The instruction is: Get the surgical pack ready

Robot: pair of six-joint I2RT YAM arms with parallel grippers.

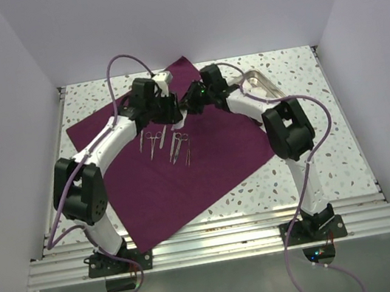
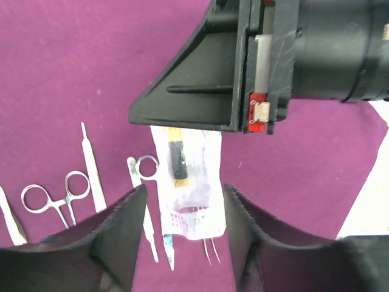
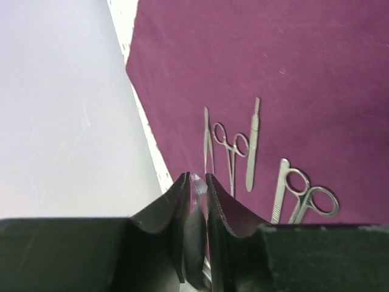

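While the surgical pack (image 1: 186,185) lies spread flat as a purple sheet across the table (image 1: 318,163), the overhead view shows both arms meeting above its far half. The left gripper (image 1: 165,108) and right gripper (image 1: 191,100) sit nose to nose over a row of steel instruments (image 1: 166,142), with the steel tray (image 1: 263,82) off at the far right. This reads as loading the drape with its contents, with one item in a hand-to-hand transfer. Over to the left wrist: a clear pouch (image 2: 185,201) hangs between the left fingers (image 2: 121,231), which stand moderately apart with a gap on each side, gripping nothing, while the right gripper's black finger bites the pouch's top edge. Right wrist now: those fingers are pinched narrow on a thin clear film, with instruments and purple cloth below. The next move, I judge, calls for the left arm to back straight off without brushing the pouch. Then the right can lower it onto bare cloth beside the instruments.
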